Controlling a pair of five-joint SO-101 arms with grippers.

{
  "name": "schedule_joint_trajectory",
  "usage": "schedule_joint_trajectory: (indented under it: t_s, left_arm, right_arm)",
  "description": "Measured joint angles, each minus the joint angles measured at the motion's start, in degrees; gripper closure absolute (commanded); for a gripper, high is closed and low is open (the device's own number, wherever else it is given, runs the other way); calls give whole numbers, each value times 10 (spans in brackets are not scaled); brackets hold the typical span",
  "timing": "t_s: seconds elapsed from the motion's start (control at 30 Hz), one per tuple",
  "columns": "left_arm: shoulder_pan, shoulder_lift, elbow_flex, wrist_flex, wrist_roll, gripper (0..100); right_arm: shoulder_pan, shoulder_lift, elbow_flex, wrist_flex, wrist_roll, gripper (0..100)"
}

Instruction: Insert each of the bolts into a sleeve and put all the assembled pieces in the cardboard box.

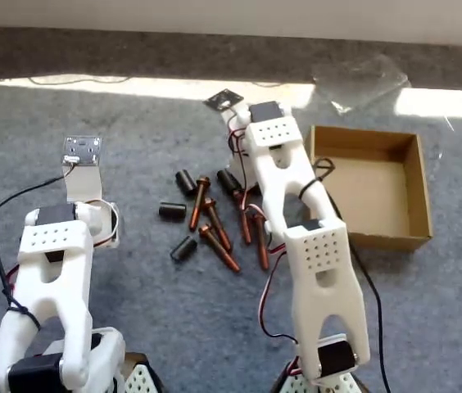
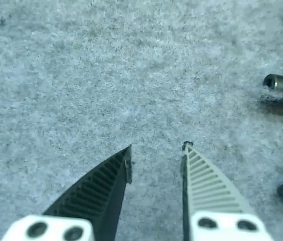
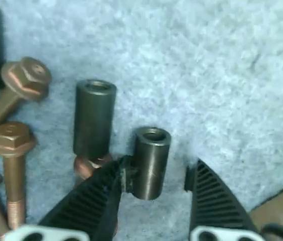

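Grey carpet (image 1: 174, 311), sunlit strip (image 1: 165, 88) at back

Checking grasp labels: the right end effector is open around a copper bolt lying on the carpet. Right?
Not quite. The right wrist view shows the open right end effector around a dark sleeve on the carpet instead.

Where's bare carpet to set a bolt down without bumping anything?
Bare carpet lies between the two arm bases and on the near side of the cardboard box. Its floor is bare too. It's crowded farther out, where bolts and sleeves lie.
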Motion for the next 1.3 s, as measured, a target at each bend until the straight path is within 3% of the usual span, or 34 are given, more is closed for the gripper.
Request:
schedule_joint_trajectory:
  t_s: [0.6,0.8,0.9,1.3]
  left_arm:
    - [0,0,25,-34,0,840]
    - [0,0,25,-34,0,840]
    - [0,0,25,-34,0,840]
    - [0,0,25,-34,0,840]
  right_arm:
    - [28,0,0,-4,-23,878]
    - [28,0,0,-1,60,874]
    - [28,0,0,-1,90,824]
    - [29,0,-35,-11,105,808]
